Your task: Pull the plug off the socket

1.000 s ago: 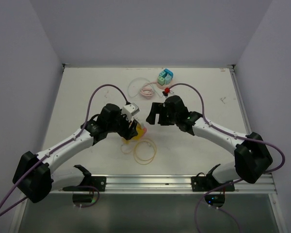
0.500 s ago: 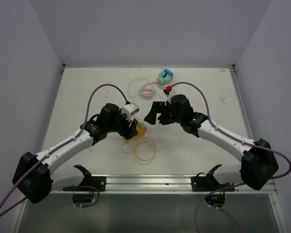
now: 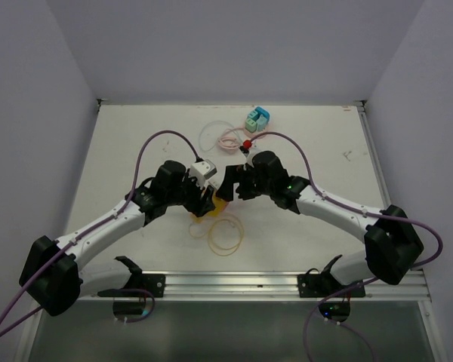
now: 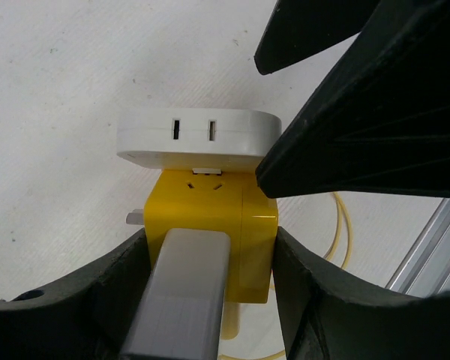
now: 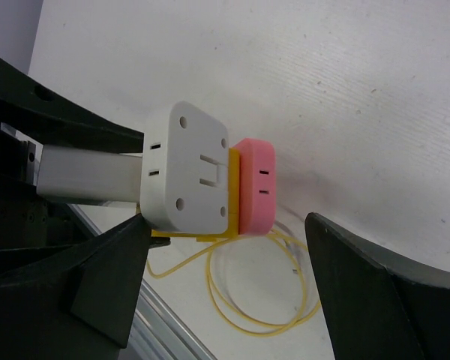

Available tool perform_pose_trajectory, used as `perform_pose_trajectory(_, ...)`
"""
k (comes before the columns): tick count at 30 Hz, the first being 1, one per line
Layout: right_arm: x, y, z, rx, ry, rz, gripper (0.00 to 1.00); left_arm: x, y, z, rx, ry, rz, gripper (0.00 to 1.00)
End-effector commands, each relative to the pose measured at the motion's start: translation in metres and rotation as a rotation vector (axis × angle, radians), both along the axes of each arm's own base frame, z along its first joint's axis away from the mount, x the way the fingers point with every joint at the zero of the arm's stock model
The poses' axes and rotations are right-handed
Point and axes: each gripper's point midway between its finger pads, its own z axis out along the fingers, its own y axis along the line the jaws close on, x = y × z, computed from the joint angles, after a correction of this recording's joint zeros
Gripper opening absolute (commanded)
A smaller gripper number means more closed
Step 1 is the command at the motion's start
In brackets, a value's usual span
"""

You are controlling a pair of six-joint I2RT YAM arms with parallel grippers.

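Your left gripper [image 4: 206, 255] is clamped on the yellow socket [image 4: 210, 206], one finger pressed against each side of it, near the middle of the table [image 3: 136, 143]. In the left wrist view you see the white plug [image 4: 199, 139] seated on the socket's face at 12 o'clock, flush against it. Your right gripper [image 5: 226, 221] sits at 3 o'clock of the socket in the top view with its jaws spread wide. They flank the plug and socket, and you cannot tell whether either finger touches. In the right wrist view a pink plug [image 5: 256, 187] sits on the socket at 3 o'clock of the white one. On the table a yellow cable [image 3: 223, 232] loops at 6 o'clock of the socket. A teal block [image 3: 257, 118] lies well apart at 1 o'clock, with a pale cable [image 3: 215, 136] coiled beside it.
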Motion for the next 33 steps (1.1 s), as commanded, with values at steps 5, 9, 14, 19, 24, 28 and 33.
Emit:
perform_pose_trajectory(5,0.025,-0.017,0.006,-0.018,-0.021,-0.137,0.83,0.014,-0.015,0.034,-0.095,-0.119,-0.036,0.09)
perform_pose_trajectory(9,0.028,-0.022,0.008,-0.018,-0.025,-0.160,0.81,0.012,-0.016,0.034,-0.097,-0.118,-0.043,0.09)
perform_pose_trajectory(14,0.029,-0.027,0.004,-0.025,0.000,-0.178,0.79,0.013,-0.016,0.036,-0.101,-0.122,-0.043,0.09)
perform_pose_trajectory(19,0.023,-0.020,0.010,0.019,0.039,-0.156,0.78,0.013,-0.016,0.035,-0.099,-0.122,-0.041,0.09)
perform_pose_trajectory(24,0.017,-0.007,0.035,0.124,0.046,-0.121,0.78,0.013,-0.016,0.034,-0.096,-0.122,-0.040,0.09)
perform_pose_trajectory(28,0.015,0.008,0.042,0.202,0.094,-0.101,0.76,0.013,-0.016,0.034,-0.097,-0.123,-0.040,0.09)
perform_pose_trajectory(33,0.019,0.019,0.034,0.210,0.143,-0.089,0.69,0.013,-0.017,0.034,-0.100,-0.122,-0.039,0.08)
